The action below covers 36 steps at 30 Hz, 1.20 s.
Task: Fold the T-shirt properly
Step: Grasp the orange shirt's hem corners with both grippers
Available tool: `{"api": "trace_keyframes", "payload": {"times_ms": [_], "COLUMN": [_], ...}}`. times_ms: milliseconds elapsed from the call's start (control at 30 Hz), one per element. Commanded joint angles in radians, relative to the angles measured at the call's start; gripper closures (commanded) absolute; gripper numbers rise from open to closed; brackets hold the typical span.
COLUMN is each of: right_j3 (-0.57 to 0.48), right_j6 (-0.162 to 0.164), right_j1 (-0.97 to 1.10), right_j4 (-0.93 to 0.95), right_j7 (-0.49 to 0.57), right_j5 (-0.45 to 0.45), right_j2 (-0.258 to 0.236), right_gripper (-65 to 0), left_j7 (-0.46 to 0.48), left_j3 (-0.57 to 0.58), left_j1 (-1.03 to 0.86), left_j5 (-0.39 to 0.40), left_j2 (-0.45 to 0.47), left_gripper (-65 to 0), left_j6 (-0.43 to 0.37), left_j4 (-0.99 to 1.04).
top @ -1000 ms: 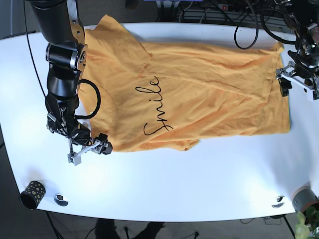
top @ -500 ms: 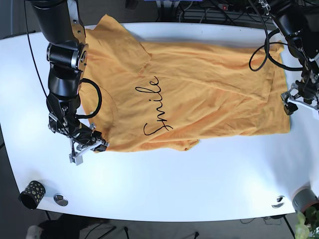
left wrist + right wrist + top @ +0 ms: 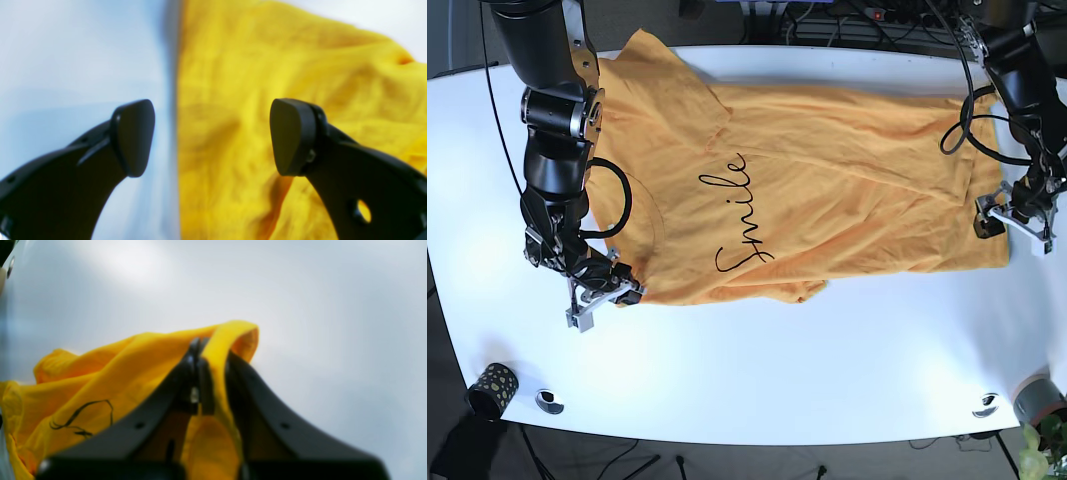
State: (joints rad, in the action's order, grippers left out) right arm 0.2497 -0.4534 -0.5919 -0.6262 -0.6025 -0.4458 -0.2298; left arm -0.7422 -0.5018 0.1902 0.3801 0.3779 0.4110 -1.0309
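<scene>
Your T-shirt (image 3: 817, 190) lies spread across the far half of the white table (image 3: 757, 370), orange-yellow, with the black word "Smile" (image 3: 735, 215) running across its middle and the hem end toward the right. Your right gripper (image 3: 213, 350) is at the near-left corner of the cloth in the base view, and its jaws are pressed together on a fold of the yellow fabric, which rises in a small peak over the fingertips. Your left gripper (image 3: 211, 136) sits at the shirt's right edge, jaws spread wide with nothing between them; one finger (image 3: 133, 136) is over bare table, the other over the cloth, so the edge runs between the two. Whether its pads touch the fabric, you cannot tell. At the near-left table edge stand a dark spotted cup (image 3: 490, 388) and a small round metal fitting (image 3: 549, 401); another like it (image 3: 986, 405) sits near right.
</scene>
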Motion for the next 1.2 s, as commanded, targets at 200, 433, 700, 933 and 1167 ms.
{"api": "trace_keyframes", "payload": {"times_ms": [200, 433, 700, 933, 1167], "right_j3": [0.003, 0.004, 0.004, 0.009, 0.007], "right_j6": [-0.014, -0.015, -0.015, -0.014, -0.014], "right_j1": [-0.033, -0.032, -0.03, 0.026, 0.037], "right_j4": [-0.017, -0.017, -0.042, -0.269, -0.413], "right_j7": [0.02, 0.02, 0.017, -0.06, -0.113], "right_j5": [-0.02, -0.02, -0.021, -0.021, -0.021], "right_j2": [-0.01, -0.01, -0.01, -0.012, -0.021], "right_gripper": [-0.2, -0.2, -0.2, 0.0, 0.0], "left_j7": [-0.084, -0.079, -0.079, -0.124, -0.124], "left_j3": [-0.002, -0.004, -0.004, 0.093, 0.151], "left_j1": [0.056, 0.055, 0.051, 0.018, 0.07], "left_j5": [0.004, 0.0, 0.0, -0.003, -0.002], "left_j2": [0.013, 0.013, 0.013, 0.014, 0.014], "left_gripper": [-50.1, -22.4, -0.4, -0.8, -0.4], "left_j6": [0.102, 0.111, 0.11, 0.076, 0.002], "left_j4": [0.108, 0.126, 0.119, -0.15, -0.306]}}
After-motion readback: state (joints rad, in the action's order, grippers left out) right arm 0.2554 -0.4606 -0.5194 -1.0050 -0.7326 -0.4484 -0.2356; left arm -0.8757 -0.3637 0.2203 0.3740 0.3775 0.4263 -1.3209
